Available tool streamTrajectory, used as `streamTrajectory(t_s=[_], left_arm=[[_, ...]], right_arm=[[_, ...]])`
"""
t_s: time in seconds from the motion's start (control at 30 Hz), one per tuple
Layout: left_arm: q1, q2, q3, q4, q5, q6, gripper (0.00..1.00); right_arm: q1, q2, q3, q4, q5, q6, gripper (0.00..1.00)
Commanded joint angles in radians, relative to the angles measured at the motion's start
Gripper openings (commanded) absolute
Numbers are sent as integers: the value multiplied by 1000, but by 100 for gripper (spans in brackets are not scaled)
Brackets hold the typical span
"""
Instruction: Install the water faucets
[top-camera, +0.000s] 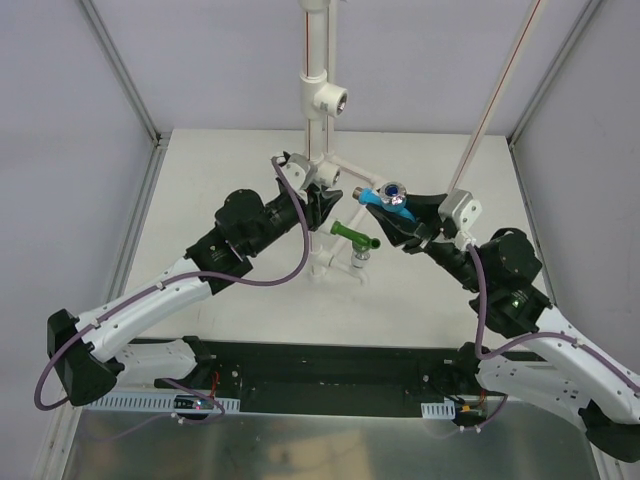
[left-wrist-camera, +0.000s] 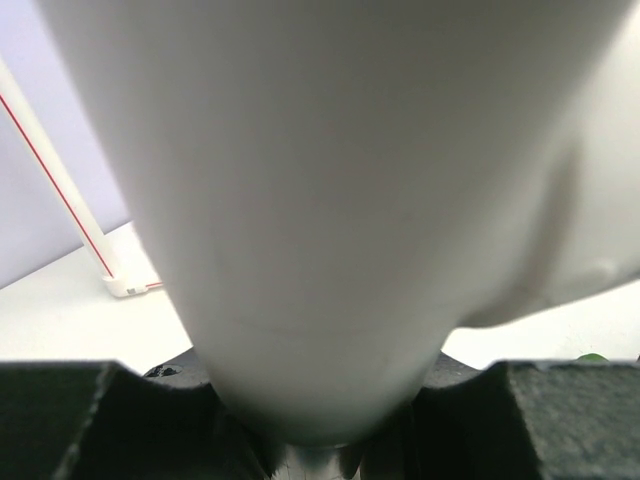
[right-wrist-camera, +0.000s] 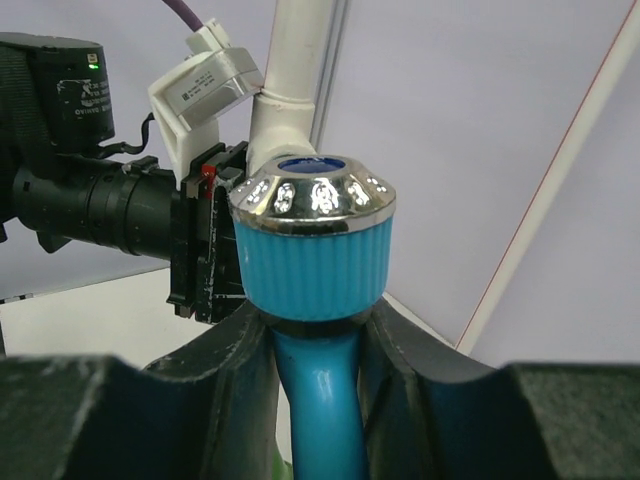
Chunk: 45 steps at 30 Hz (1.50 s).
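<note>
The white pipe stand (top-camera: 318, 60) rises at the table's middle with round tee sockets (top-camera: 331, 98). My left gripper (top-camera: 322, 205) is shut on its lower pipe, which fills the left wrist view as white pipe (left-wrist-camera: 330, 200) between the jaws of that gripper (left-wrist-camera: 320, 420). My right gripper (top-camera: 405, 222) is shut on the light blue faucet (top-camera: 385, 195), silver top up, its end beside the lower tee (top-camera: 328, 176). In the right wrist view the blue faucet (right-wrist-camera: 315, 260) sits between the right gripper's (right-wrist-camera: 315, 350) jaws. The dark green faucet (top-camera: 352, 235) sticks out from the stand's low part.
A thin white rod with a red stripe (top-camera: 500, 95) leans at the right, its foot (top-camera: 460, 205) just behind my right wrist. Metal frame posts (top-camera: 120, 70) border the table. The black base rail (top-camera: 320, 365) runs along the near edge.
</note>
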Motion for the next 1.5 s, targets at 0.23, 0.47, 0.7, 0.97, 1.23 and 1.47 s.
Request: streamTrajectory(t_s=[0.23, 0.47, 0.7, 0.97, 1.23, 1.47], left_arm=[[-14, -62, -60, -23, 20, -209, 0], [-12, -69, -74, -14, 25, -213, 0], [-14, -79, -87, -9, 25, -217, 0], [-14, -97, -103, -9, 54, -224, 0], [-14, -95, -106, -11, 52, -226, 0], [-12, -80, -94, -5, 46, -233, 0]], right_arm=[[-1, 63, 63, 210, -145, -91, 0], [1, 103, 85, 221, -152, -105, 0], [1, 124, 89, 249, -155, -94, 0], [1, 146, 94, 267, -157, -87, 0], [1, 166, 96, 281, -171, -59, 0], [22, 169, 89, 281, -180, -50, 0]])
